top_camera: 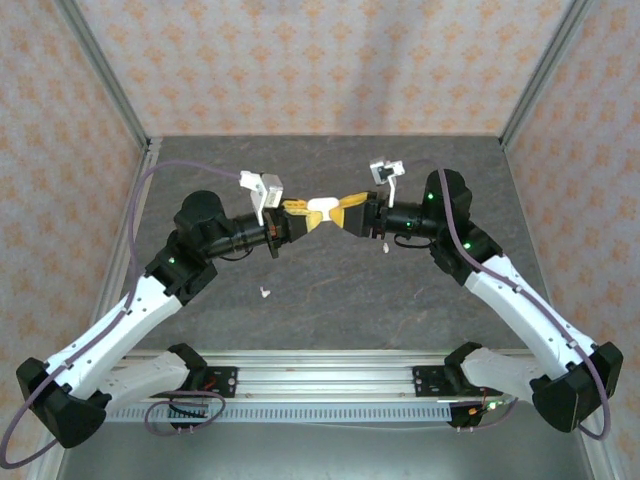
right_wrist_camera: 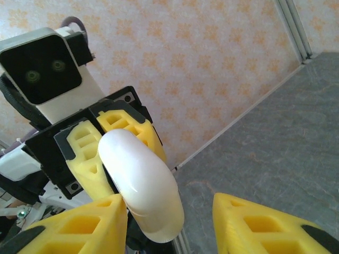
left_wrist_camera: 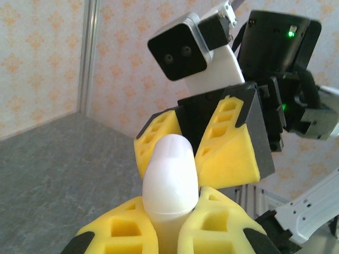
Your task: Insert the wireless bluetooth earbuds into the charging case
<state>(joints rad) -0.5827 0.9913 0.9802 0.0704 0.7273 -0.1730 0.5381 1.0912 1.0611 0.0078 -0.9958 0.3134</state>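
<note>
The white charging case (top_camera: 322, 207) hangs in mid-air above the middle of the table, with its lid closed. My left gripper (top_camera: 302, 216) is shut on one end of it; in the left wrist view its yellow fingers (left_wrist_camera: 123, 227) squeeze the case (left_wrist_camera: 170, 177) from both sides. My right gripper (top_camera: 349, 212) faces it from the other side and stands open around the far end of the case (right_wrist_camera: 140, 182). One right finger (right_wrist_camera: 90, 222) lies against the case and the other (right_wrist_camera: 254, 222) is well apart. Two tiny white earbuds lie on the table, one (top_camera: 264, 293) near the left arm and one (top_camera: 383, 245) under the right wrist.
The dark grey table (top_camera: 330, 300) is ringed by patterned walls with metal corner posts (top_camera: 104, 70). A rail with cabling (top_camera: 320, 385) runs along the near edge between the two arm bases.
</note>
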